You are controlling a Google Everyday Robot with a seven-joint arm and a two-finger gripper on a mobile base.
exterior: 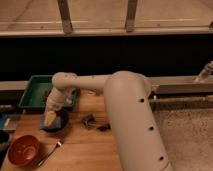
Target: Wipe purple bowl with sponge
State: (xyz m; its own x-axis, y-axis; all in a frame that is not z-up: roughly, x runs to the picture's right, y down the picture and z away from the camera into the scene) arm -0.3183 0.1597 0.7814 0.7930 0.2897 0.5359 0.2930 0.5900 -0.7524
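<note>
1. The sponge (50, 119) is judged to be light, soft and easily squashed. It is best taken across its two opposite flat sides, with enough of the block left standing out below to meet the bowl.
2. The purple bowl (60, 126) is judged to be stiff, smooth and fairly light, so it may be pushed across the worktop (85, 147) if the sponge is pressed sideways too hard. It rests near the left edge of the worktop, just in front of the green tray (35, 92).
3. The orange-red bowl (23, 149) is set apart from it toward the near left corner, with a utensil (51, 149) lying to its right.
4. The end effector (51, 114) is lowered over the purple bowl, at the end of the arm that is bent down from the right.
5. The sponge is seen directly at the tip of the end effector, inside the bowl's outline, and appears to be carried there.
6. Whether the end effector is clenched on the sponge or released cannot be told, since its tip is merged with the pale block.
7. Contact between sponge and bowl interior is likely but cannot be confirmed.
8. Some small dark items (93, 121) lie on the worktop to the right of the bowl, clear of it.
</note>
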